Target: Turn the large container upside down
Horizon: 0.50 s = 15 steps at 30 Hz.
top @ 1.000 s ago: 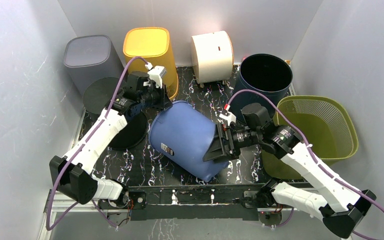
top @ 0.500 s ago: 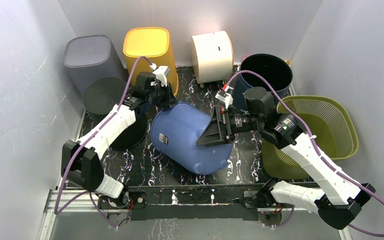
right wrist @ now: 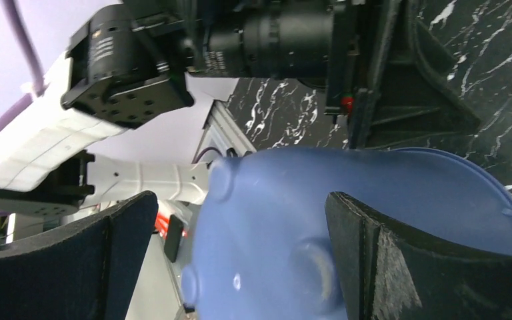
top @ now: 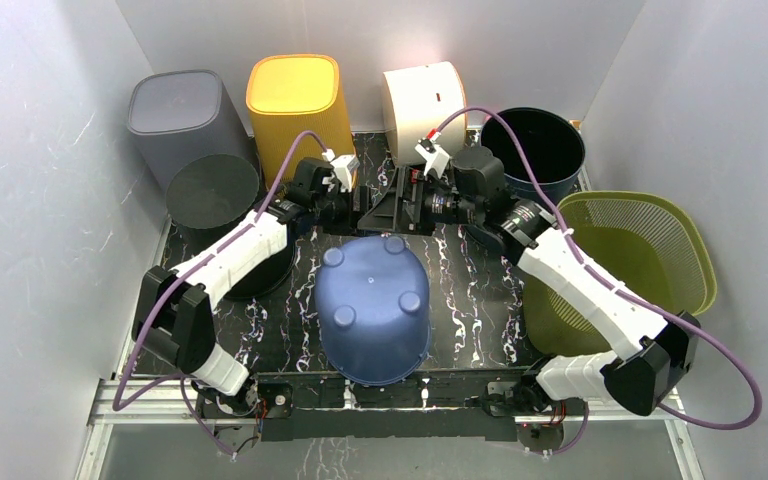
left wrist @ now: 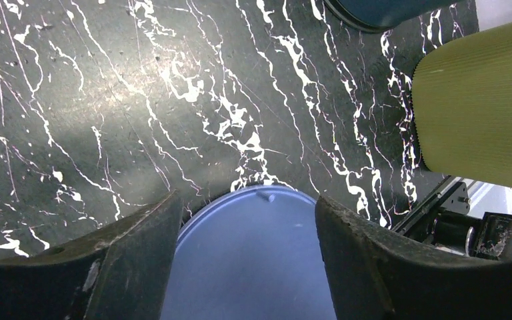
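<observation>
- Top view: the blue bin [top: 371, 300] stands upside down in the middle of the black marbled worktop [top: 480, 290], its four round feet facing up and its mouth down.
- The left pincer [top: 348, 212] and right pincer [top: 382, 212] meet just past the bin's far edge, close to one another; from here I cannot tell whether either touches it.
- Along the back stand a grey bin [top: 182, 112], a yellow bin [top: 298, 95], a cream bin [top: 423, 110] lying on its side and a navy bin [top: 532, 148]. An olive basket [top: 650, 255] sits at the right, and a black cylinder [top: 214, 190] at the left.
- Left wrist view: the left pincer [left wrist: 247, 203] is spread wide, nothing pinched. The blue bin [left wrist: 253, 267] shows as a rounded shape between the two fingers [left wrist: 130, 267], beyond their tips.
- The worktop [left wrist: 107, 100] fills most of this view, with the ribbed wall of the olive basket [left wrist: 480, 100] at the right and the navy bin [left wrist: 387, 8] at the top edge.
- Right wrist view: the right pincer [right wrist: 240, 200] is likewise spread apart, gripping nothing. The blue bin [right wrist: 360, 220] lies in the gap between its fingers [right wrist: 407, 260], with some feet in view.
- Just behind the bin is the left pincer [right wrist: 400, 80], seen side-on, with its white arm [right wrist: 47, 153] trailing off to the left.
</observation>
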Available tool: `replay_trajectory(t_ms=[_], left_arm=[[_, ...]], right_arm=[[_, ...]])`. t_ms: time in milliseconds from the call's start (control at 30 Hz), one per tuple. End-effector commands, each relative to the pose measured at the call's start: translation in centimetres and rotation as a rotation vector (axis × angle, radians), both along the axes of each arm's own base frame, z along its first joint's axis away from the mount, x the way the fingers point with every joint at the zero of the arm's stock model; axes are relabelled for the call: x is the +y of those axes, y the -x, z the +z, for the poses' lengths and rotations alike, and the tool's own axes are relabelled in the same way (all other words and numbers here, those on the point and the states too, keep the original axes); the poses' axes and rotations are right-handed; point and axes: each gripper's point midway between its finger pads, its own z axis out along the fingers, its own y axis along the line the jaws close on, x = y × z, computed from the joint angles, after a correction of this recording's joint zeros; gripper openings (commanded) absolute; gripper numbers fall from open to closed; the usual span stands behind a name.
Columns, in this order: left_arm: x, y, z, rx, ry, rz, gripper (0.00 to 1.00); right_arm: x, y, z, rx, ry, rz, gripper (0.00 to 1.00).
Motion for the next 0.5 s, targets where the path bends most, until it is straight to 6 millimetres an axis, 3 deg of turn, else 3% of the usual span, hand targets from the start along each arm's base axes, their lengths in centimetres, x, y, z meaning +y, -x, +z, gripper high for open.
replay_trajectory(t_ms=[0, 167, 300, 400, 467], left_arm=[[-0.6, -0.7, 2.4, -0.033, 0.006, -0.015, 0.73], [-0.5, -1.9, 4.7, -0.085, -0.001, 0.007, 0.76], [-0.3, -2.4, 8.7, -0.166, 0.021, 0.022, 0.79], [0.0, -2.5, 12.8, -0.246, 0.037, 0.024, 0.8], [0.4, -2.3, 16.0, -0.306, 0.052, 0.023, 0.81]], right_arm=[[-0.3, -1.4, 3.6, -0.142, -0.033, -0.055, 0.98], [-2.4, -1.1, 5.2, -0.22, 0.054, -0.097, 0.98], [-5.6, 0.8, 5.6, -0.283, 0.17, -0.112, 0.98], [-7.6, 3.7, 4.0, -0.279, 0.239, -0.047, 0.98], [-8.8, 6.0, 1.8, -0.236, 0.277, 0.008, 0.98]])
